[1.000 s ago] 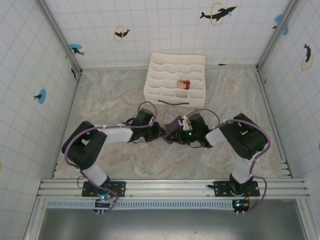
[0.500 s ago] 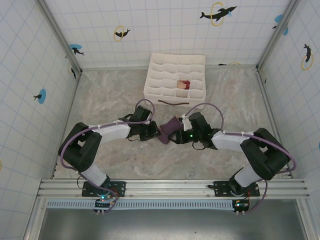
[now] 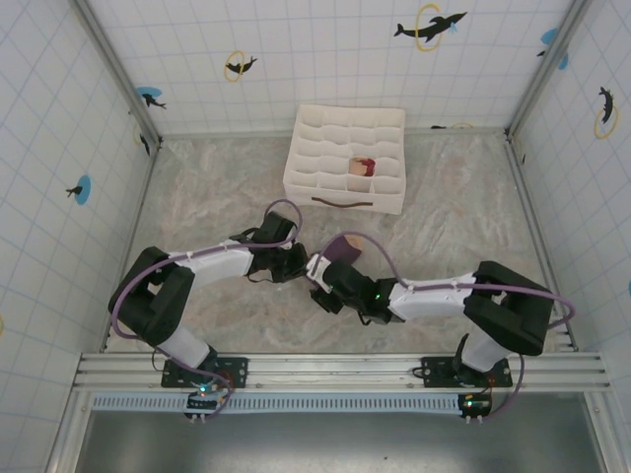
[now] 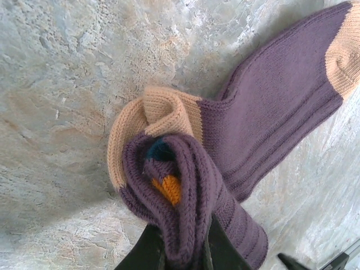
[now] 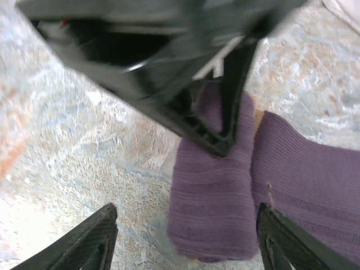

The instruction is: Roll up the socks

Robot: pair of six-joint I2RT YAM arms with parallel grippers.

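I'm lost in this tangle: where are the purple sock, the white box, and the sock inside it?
purple sock [image 4: 281, 107]: left wrist view, on its flat ribbed leg.
white box [image 3: 315, 189]: top external view, on its near wall.
beige sock [image 3: 361, 167]: top external view, on the bundle in one compartment.

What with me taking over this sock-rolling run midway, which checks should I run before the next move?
1. Left claw shut on the rolled end of the purple sock: ok.
2. Right claw open, one finger on each side of that rolled end: ok.
3. Purple sock fully rolled: not ok; a long stretch of it lies flat on the table.
4. Right claw's fingers clear of the fabric: cannot tell.
5. Beige sock put away in a compartment of the organiser box: ok.
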